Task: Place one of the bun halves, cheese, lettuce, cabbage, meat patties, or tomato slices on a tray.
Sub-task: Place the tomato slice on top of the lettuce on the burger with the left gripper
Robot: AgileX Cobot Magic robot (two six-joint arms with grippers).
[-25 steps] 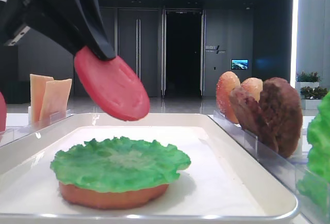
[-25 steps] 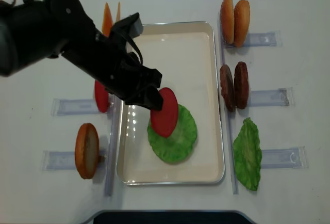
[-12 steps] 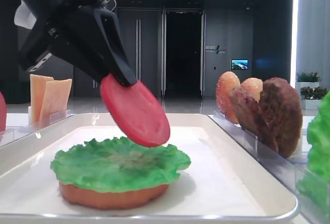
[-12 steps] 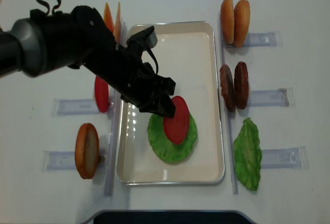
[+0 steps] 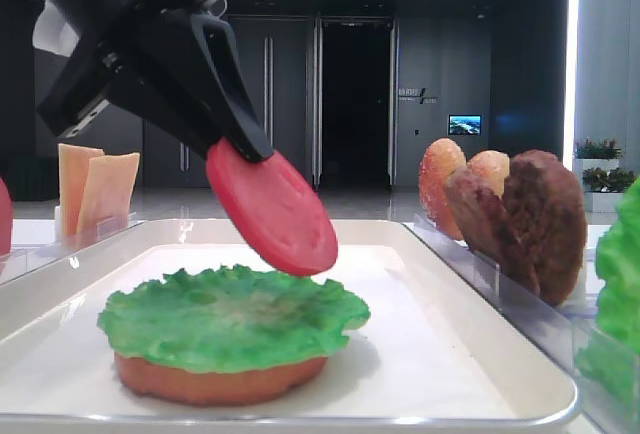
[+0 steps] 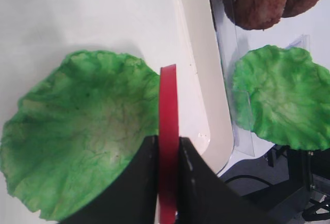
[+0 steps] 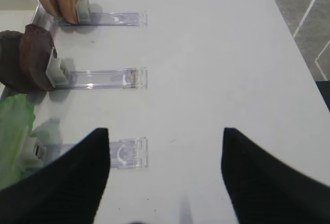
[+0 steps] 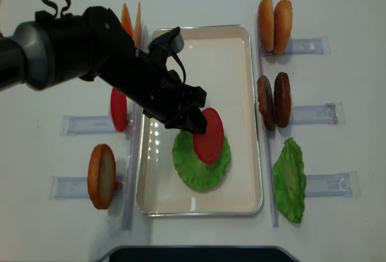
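My left gripper [image 8: 194,120] pinches a tomato slice [image 8: 208,136].
Glossy red disc, tilted above ruffled lettuce [image 8: 201,164].

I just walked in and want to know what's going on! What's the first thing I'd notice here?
A big black left gripper holds a red tomato slice, tilted, just above a green lettuce leaf that lies on a bun half in the white tray.

The tray [image 8: 250,117] was viewed from straight overhead in one exterior view and from low at its near end in the other. Each wrist view was aimed downward at close range; only the left one shared the lettuce leaf [image 6: 82,131] on the tray with both exterior views.
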